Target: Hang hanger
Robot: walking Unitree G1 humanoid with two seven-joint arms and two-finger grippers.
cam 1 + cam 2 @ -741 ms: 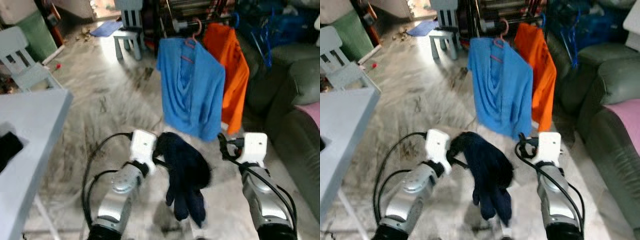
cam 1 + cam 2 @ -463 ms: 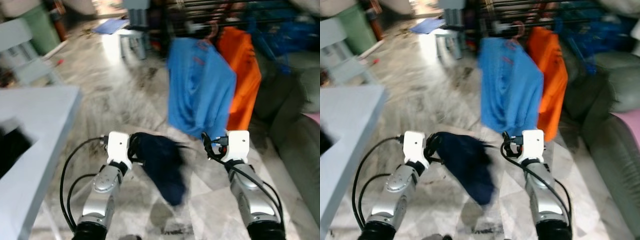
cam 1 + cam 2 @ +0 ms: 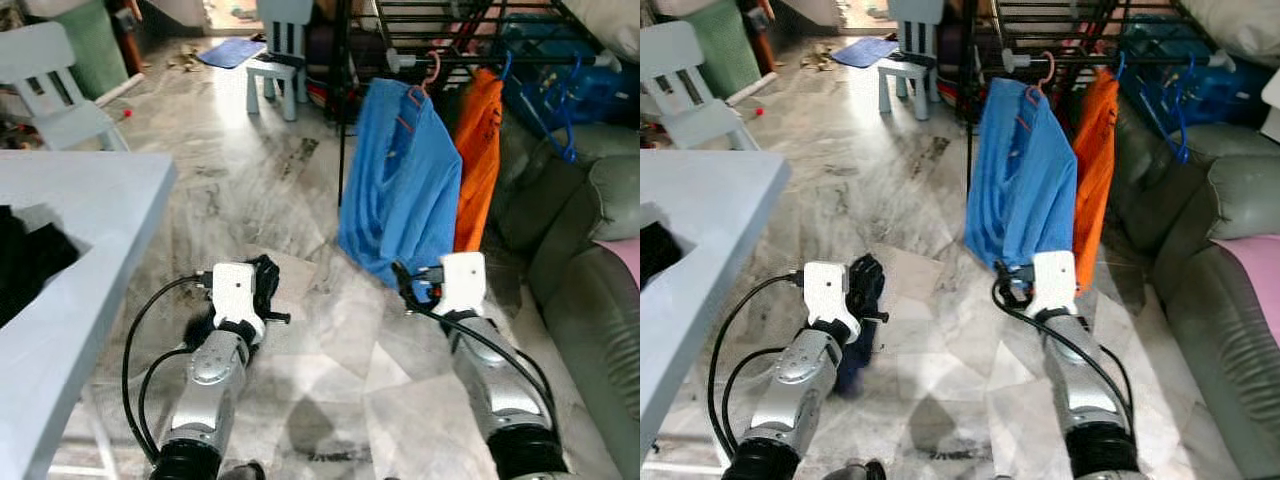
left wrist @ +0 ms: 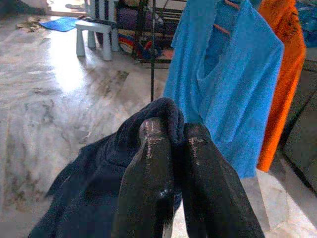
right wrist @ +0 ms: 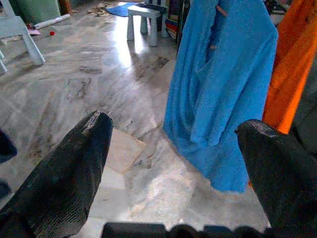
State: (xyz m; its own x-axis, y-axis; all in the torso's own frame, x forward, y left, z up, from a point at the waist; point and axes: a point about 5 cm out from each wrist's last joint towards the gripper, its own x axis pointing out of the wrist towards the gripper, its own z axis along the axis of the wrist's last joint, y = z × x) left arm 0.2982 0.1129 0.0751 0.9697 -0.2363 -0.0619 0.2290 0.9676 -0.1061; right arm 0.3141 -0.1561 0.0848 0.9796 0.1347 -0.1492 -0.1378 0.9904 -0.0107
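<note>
Arms: two silver arms reached forward over the marble floor, black cables looping off each wrist.
Left gripper: its two black fingers were pressed together on a fold of a dark navy garment, which bunched around the fingertips and hung down beside the left forearm toward the floor.
Right gripper: its fingers were spread wide apart with nothing between them, held low and pointed at the hanging clothes.
Table: a pale blue-grey table stood at the robot's left, with a black piece of cloth lying on its top near the edge.
Blue shirt: a bright blue shirt hung on a pink hanger from the bar of a black clothes rack, just ahead of the right gripper; its hem ended well above the floor.
Orange shirt: an orange garment hung on the same rack, just beside the blue shirt on the robot's right and partly behind it.
Spare hangers: blue hangers hung further right on the rack.
Sofa: a grey-green sofa stood at the right edge, with something pink lying on it.
Chairs: a small pale blue chair stood beyond the table, and another stood further back near a blue mat on the floor.
</note>
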